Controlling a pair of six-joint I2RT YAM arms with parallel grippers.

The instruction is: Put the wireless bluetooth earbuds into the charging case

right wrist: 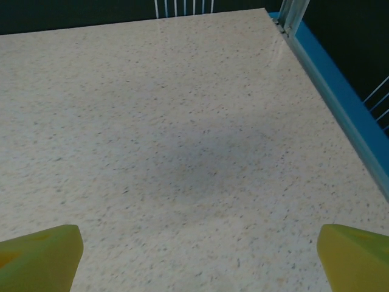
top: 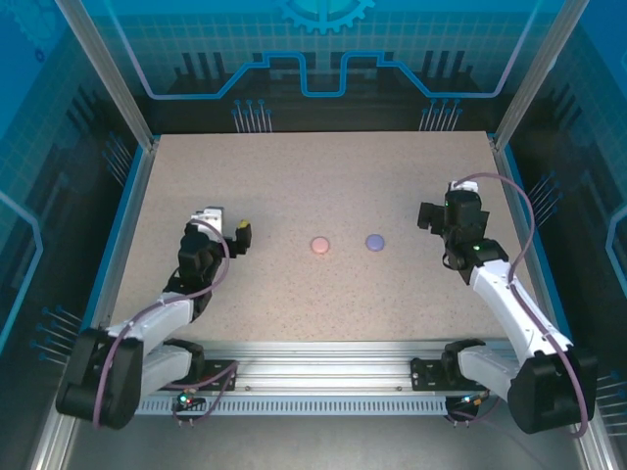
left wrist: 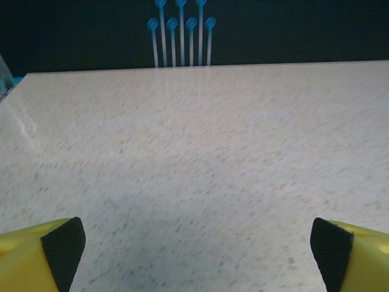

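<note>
The left arm [top: 147, 328] at the frame's lower left and the right arm [top: 509, 304] at lower right share bulky black joints, white link shells and trailing lilac cables [top: 530, 213]. A green light [top: 477, 247] glows on the right one. The left hand [left wrist: 194, 255] has yellow fingers [left wrist: 24, 258] faced with black textured pads [left wrist: 64, 249]; the right hand [right wrist: 194, 258] is yellow-fingered too.

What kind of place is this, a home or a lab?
Likely a robotics lab cell: a speckled table fenced by aluminium posts, blue circuit-print backdrop panels, and two arms bolted to a metal rail.
</note>
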